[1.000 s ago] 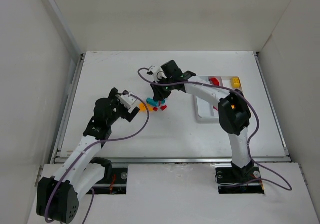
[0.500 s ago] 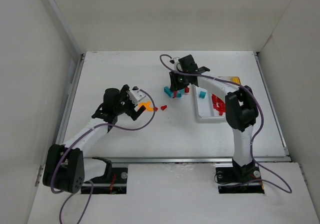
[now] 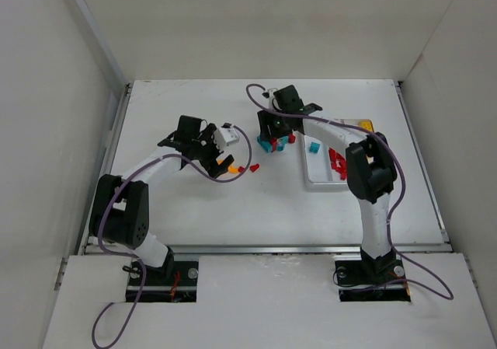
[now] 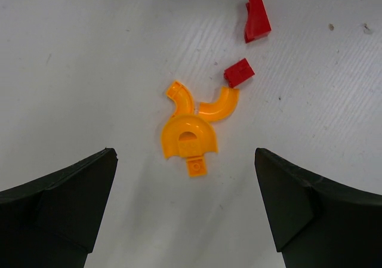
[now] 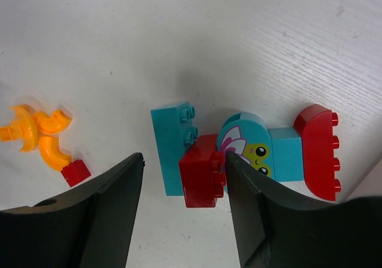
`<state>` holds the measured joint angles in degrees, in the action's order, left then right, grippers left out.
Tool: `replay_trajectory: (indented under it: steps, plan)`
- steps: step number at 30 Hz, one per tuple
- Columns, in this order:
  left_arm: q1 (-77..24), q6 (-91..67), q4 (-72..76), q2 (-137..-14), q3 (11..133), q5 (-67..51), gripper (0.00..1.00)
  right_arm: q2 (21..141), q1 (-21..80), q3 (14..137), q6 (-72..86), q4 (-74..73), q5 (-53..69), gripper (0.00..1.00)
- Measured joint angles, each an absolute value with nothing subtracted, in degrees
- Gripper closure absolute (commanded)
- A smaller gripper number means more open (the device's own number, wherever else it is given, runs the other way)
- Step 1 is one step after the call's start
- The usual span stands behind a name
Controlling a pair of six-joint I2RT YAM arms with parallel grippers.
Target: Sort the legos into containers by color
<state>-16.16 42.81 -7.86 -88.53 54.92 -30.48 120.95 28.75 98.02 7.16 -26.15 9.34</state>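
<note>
Left pincer (image 4: 185, 156) released over orange pieces (image 4: 188, 138), right pincer (image 5: 185, 156) released astride red brick (image 5: 200, 173); next probably clench, carry to tray (image 3: 320, 186)

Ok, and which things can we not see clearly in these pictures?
Top view: the right arm covers much of the tray; its contents cannot be counted.
Top view: the left jaws hide part of the orange pieces.
Top view: the red and teal bricks at the right jaws are too small to separate.
</note>
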Motion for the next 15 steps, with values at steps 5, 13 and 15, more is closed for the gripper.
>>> replay_trajectory:
  steps: [5, 13, 15]
  plan:
    - [-16.82, 44.07, -11.00, -88.77, 55.05, -31.44, 0.00, 119.04, 28.12, 96.68, 7.31, -26.46, 7.49, 0.34]
    - [-17.41, 44.12, -11.11, -88.77, 55.79, -31.51, 0.00, 114.26, 21.02, 96.18, 5.37, -26.68, 6.48, 0.30]
    - [-17.41, 44.31, -11.16, -88.77, 56.05, -31.51, 0.00, 114.43, 20.88, 96.44, 4.78, -27.38, 4.82, 0.30]
